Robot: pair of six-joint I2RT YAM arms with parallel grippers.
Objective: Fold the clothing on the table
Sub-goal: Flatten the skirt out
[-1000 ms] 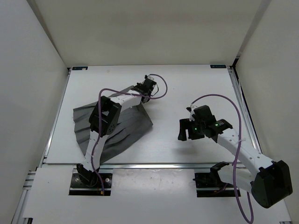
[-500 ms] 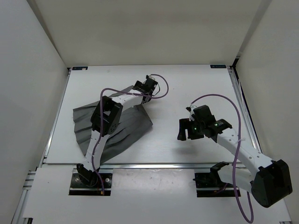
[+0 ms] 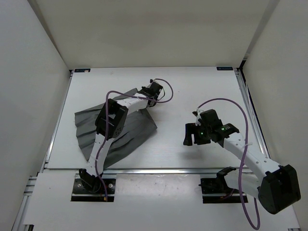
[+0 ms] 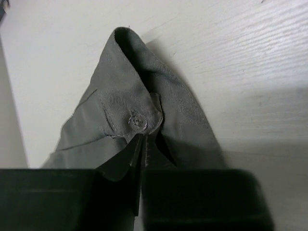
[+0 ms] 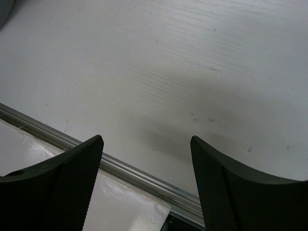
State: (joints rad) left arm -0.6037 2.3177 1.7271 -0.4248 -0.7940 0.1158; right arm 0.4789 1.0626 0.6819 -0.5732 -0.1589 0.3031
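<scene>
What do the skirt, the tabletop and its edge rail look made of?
Skirt: thin grey woven cloth, matte; fine diagonal weave and a sewn button show. Tabletop: white, matte, finely grained, probably laminate or painted board. Rail: silvery, likely metal.

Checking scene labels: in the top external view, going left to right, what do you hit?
skirt → left tool → right tool → right rail of the table
</scene>
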